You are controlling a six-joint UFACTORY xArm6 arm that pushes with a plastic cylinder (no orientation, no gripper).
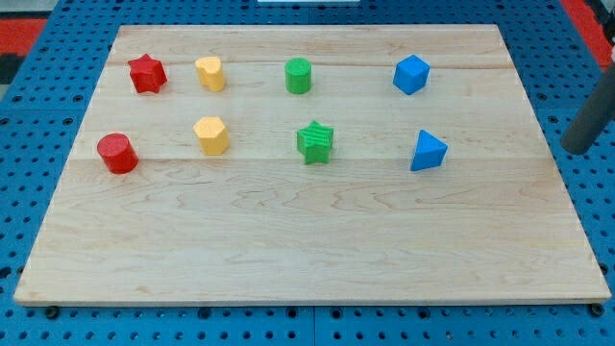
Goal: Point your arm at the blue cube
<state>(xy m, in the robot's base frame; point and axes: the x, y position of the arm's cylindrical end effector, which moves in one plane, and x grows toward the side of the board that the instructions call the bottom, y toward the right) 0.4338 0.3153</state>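
The blue cube [410,74] sits near the view's top right of the wooden board [307,240]. My rod enters at the view's right edge, and my tip [575,149] rests off the board over the blue pegboard, well to the right of and below the blue cube. A blue triangular block [428,152] lies below the cube, about level with my tip in the view. The tip touches no block.
Top row from the left: red star [147,73], yellow block [210,73], green cylinder [299,76]. Lower row: red cylinder [117,153], yellow hexagonal block [211,135], green star [315,142]. Blue pegboard [58,96] surrounds the board.
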